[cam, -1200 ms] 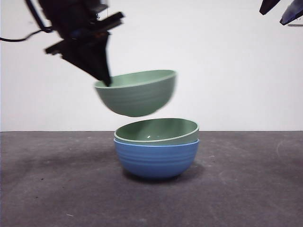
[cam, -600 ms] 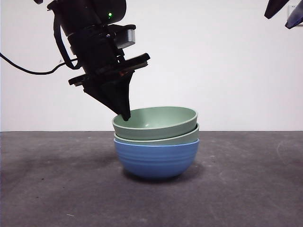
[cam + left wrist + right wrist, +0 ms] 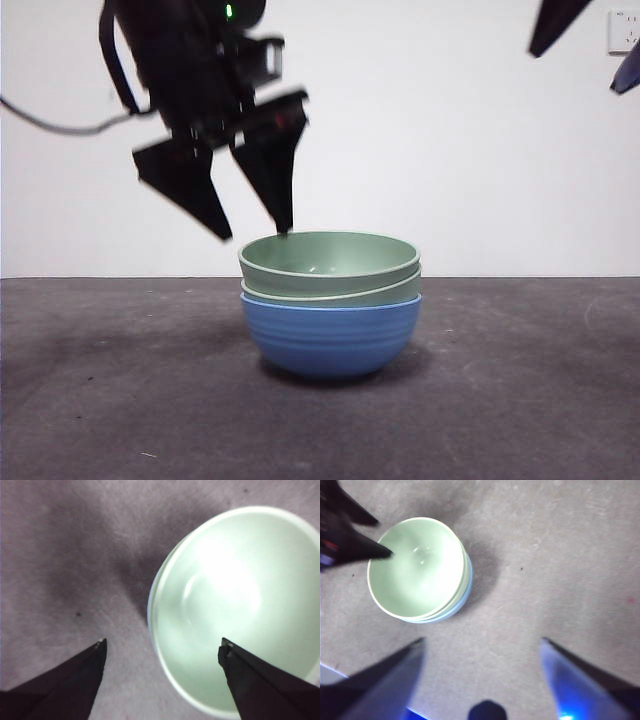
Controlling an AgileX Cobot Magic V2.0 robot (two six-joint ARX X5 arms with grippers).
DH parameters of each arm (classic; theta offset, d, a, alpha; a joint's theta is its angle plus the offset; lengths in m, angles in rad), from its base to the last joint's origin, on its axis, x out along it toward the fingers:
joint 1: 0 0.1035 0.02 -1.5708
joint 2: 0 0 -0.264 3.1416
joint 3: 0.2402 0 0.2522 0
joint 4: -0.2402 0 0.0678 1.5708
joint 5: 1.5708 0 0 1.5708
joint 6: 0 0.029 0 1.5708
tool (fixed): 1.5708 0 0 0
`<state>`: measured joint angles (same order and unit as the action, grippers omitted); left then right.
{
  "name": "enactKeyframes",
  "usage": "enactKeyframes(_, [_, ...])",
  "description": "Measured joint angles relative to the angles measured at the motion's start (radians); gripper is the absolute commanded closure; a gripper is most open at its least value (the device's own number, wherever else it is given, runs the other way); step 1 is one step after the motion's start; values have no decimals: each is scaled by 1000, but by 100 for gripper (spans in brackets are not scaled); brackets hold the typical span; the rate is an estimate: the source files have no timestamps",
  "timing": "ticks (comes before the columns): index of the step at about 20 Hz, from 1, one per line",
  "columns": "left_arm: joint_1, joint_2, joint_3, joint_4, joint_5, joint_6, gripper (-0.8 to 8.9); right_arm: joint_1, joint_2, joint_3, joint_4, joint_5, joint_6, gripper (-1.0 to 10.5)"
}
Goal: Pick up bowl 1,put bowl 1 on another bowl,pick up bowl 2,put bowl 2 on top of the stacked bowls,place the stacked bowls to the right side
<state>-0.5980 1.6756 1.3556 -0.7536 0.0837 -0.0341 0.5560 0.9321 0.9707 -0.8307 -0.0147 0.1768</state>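
Now the left gripper (image 3: 255,232) hangs spread wide over the left rim of the stacked bowls (image 3: 330,300), gripping nothing; the right gripper (image 3: 482,650) waits high, jaws parted. Best lift clear, then carry the stack rightward by the blue bowl's (image 3: 330,340) rim

The front camera sits low, about level with the dark grey desk (image 3: 120,400), and looks straight across it at a white wall. It is close to the stack of two pale green bowls in a ribbed blue bowl (image 3: 330,335). The left wrist camera looks down from very near, so the stack (image 3: 240,610) fills much of its picture. The right wrist camera looks down from higher up and shows the whole stack (image 3: 417,570). All three views share it.
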Motion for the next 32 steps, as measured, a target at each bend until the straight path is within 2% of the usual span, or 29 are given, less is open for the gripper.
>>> enactKeyframes(6, [0, -101, 219, -296, -1, 6, 436, 0, 196, 0, 174, -105, 18, 466])
enactKeyframes(9, [-1, -150, 306, -415, -2, 8, 436, 0, 340, 0, 275, -116, 38, 469])
enactKeyframes(14, [-7, -249, 328, -488, -1, 8, 436, 0, 580, 0, 430, -168, 83, 474])
enactKeyframes(17, [-14, -285, 328, -530, 0, 8, 436, 0, 678, 0, 476, -169, 110, 494])
enactKeyframes(21, [-37, -300, 328, -563, 1, 8, 436, 0, 715, 0, 482, -191, 121, 781])
enactKeyframes(24, [-48, -300, 328, -562, 2, 8, 436, 0, 715, 0, 488, -195, 123, 900])
enactKeyframes(26, [-52, -300, 328, -562, 2, 8, 436, -2, 713, 2, 496, -196, 126, 959])
enactKeyframes(32, [-53, -300, 328, -551, 1, 8, 436, 0, 703, 9, 496, -195, 126, 959])
